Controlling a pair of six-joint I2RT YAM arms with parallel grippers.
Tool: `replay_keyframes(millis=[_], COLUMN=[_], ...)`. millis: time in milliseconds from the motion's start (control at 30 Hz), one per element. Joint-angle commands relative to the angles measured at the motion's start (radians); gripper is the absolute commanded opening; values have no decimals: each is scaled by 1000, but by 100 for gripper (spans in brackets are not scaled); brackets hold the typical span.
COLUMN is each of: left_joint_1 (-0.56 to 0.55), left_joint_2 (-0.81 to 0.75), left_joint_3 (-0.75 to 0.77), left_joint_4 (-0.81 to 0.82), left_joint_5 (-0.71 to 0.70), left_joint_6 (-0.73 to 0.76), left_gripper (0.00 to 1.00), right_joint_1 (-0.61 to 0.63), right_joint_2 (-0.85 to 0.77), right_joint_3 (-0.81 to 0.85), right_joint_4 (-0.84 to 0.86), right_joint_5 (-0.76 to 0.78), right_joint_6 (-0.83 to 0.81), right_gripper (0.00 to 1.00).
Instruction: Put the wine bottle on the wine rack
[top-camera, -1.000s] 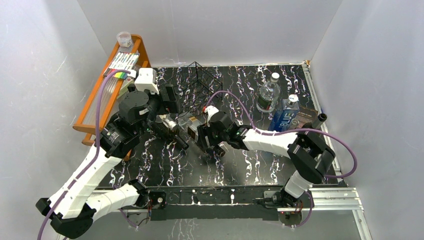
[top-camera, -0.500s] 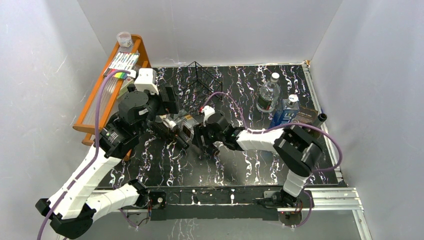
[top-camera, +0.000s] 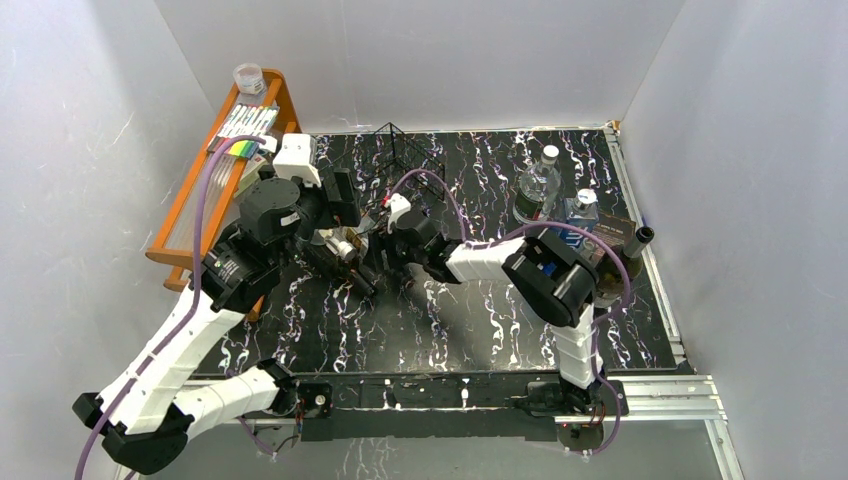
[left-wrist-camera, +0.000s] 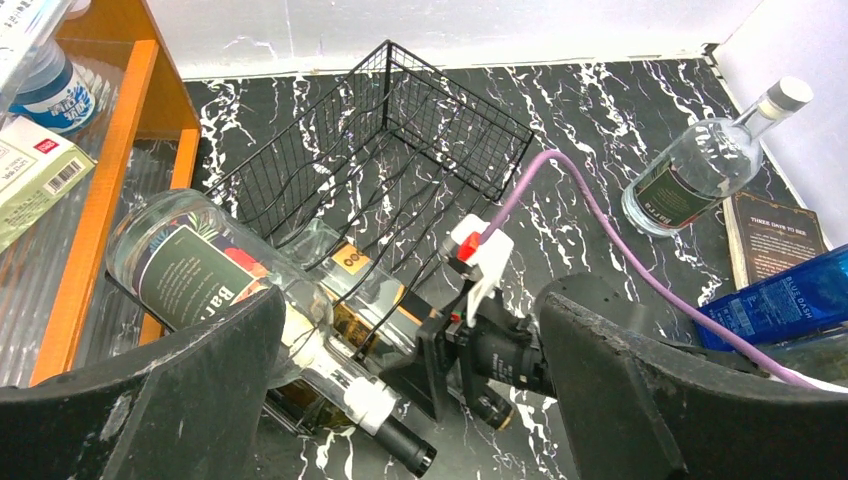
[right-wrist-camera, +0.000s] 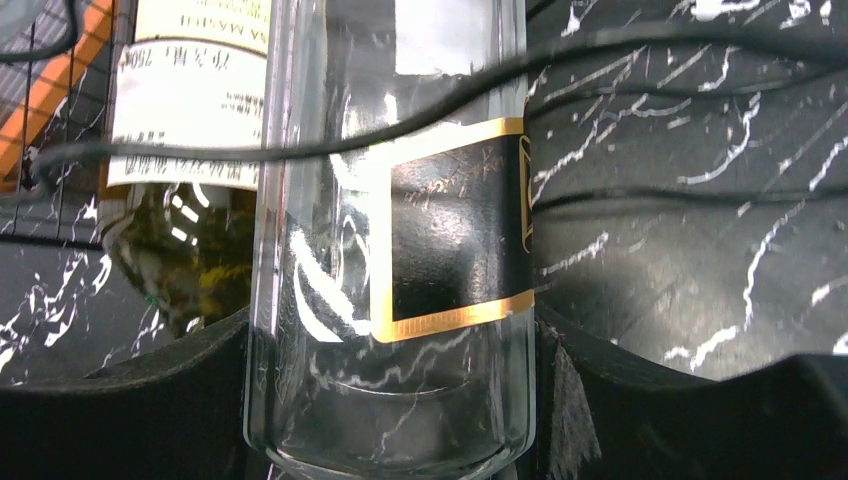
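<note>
The black wire wine rack (top-camera: 400, 160) stands at the table's back middle, and its cradle wires run toward me in the left wrist view (left-wrist-camera: 400, 130). My right gripper (top-camera: 378, 250) is shut on a clear bottle with a black and gold label (right-wrist-camera: 450, 250). It holds the bottle lying under the rack's wires (right-wrist-camera: 150, 152), and it also shows in the left wrist view (left-wrist-camera: 360, 290). My left gripper (left-wrist-camera: 400, 400) hangs wide open above. A clear bottle with a dark green label (left-wrist-camera: 190, 270) lies at its left finger (left-wrist-camera: 150, 400). An olive bottle with a white label (right-wrist-camera: 180, 150) lies beside.
The orange wooden shelf (top-camera: 215, 180) with boxes stands at the left. At the right stand a clear bottle (top-camera: 537, 185), a blue bottle (top-camera: 575, 215), a dark book (left-wrist-camera: 775, 235) and a dark bottle (top-camera: 625, 250). White walls enclose the table.
My right arm has reached left and farther back, carrying the clear bottle in toward the rack's wires. My left gripper has stayed put.
</note>
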Motion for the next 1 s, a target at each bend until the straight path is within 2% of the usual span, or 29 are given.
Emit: replay_keyframes(millis=[0,200,333,400,467,633,967], left_joint_1=[5,5,5,5,5,5,5], left_joint_2=[0,-3,-10,-13,-14,-12,-12], left_joint_3=[46,47,45,46,48,62,63], left_joint_4=[-15,-29,-36,-39,-40,-40,-39], left_joint_5=[16,18,20,22,21,13,1], left_joint_6=[15,9,1,1,2,18,36], left_gripper=[98,98,98,98,98,98,98], right_joint_1=[-12,-13,-13,-13,-14,-14,-13], right_joint_2=[15,39,25,17,8,-38,-202], right_joint_3=[127,114,79,74,69,17,-102], right_joint_4=[218,247,276,268,255,248,55], right_joint_5=[-33,19,21,22,17,12,76], right_joint_6=[-6,25,34,38,39,49,105], right_gripper=[13,48,82,94,97,98,98])
